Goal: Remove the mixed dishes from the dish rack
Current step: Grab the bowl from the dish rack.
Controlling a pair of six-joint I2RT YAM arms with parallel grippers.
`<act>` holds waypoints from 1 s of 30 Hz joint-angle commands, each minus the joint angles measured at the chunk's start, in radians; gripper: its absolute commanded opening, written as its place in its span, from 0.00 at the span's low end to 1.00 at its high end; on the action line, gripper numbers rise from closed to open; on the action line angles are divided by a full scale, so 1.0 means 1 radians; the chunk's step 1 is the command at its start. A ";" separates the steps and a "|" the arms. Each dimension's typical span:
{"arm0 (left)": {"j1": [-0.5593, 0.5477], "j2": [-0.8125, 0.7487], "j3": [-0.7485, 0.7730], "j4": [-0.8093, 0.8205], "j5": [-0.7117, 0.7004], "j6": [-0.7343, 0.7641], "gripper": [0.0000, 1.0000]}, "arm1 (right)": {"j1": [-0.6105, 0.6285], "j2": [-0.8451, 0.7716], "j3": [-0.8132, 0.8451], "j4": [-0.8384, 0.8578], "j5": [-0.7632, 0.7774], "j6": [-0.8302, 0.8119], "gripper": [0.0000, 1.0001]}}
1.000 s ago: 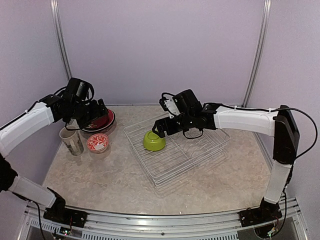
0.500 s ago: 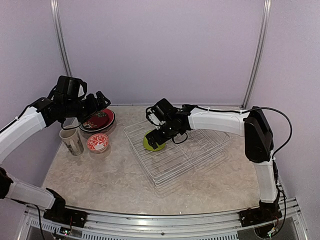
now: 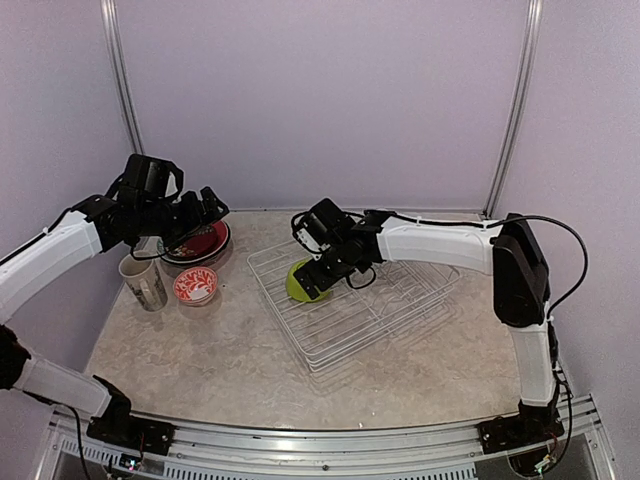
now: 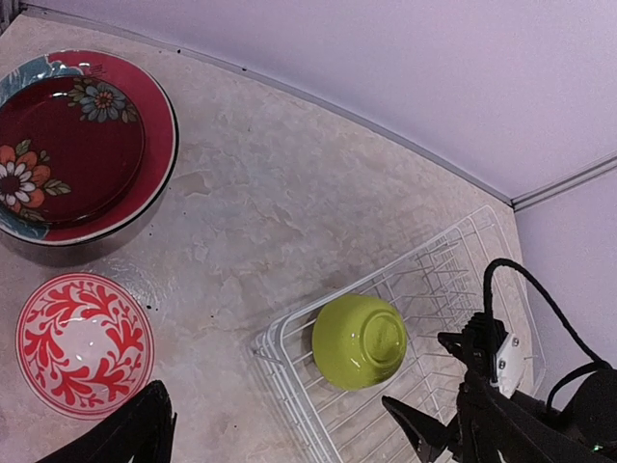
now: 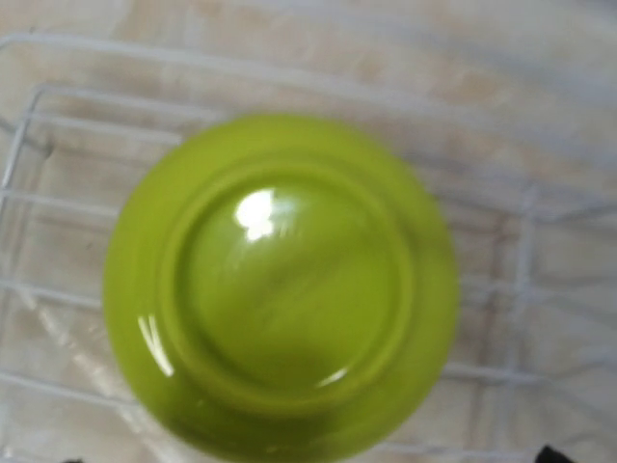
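Observation:
The lime-green bowl lies upside down in the back left corner of the white wire dish rack. It fills the right wrist view and shows in the left wrist view. My right gripper hangs right over the bowl, jaws open, with only the fingertips showing. My left gripper is open and empty above the stack topped by a red flowered plate. The white-and-red small bowl and the cream mug stand left of the rack.
The plate stack sits at the back left by the wall. The rack holds only upright tines besides the bowl. My right arm reaches across the rack from the right.
My right arm swung left and came down over the lime-green bowl. My left gripper rose from the plate stack and shifted a little right.

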 commanded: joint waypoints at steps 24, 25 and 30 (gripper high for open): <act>-0.009 0.012 0.022 -0.023 -0.025 0.022 0.98 | 0.087 0.190 0.134 0.058 0.298 -0.387 1.00; -0.009 0.010 0.022 -0.023 -0.025 0.027 0.98 | 0.087 0.190 0.131 0.062 0.314 -0.387 1.00; -0.007 0.012 0.020 -0.020 -0.021 0.020 0.99 | 0.082 0.161 0.098 0.090 0.410 -0.359 1.00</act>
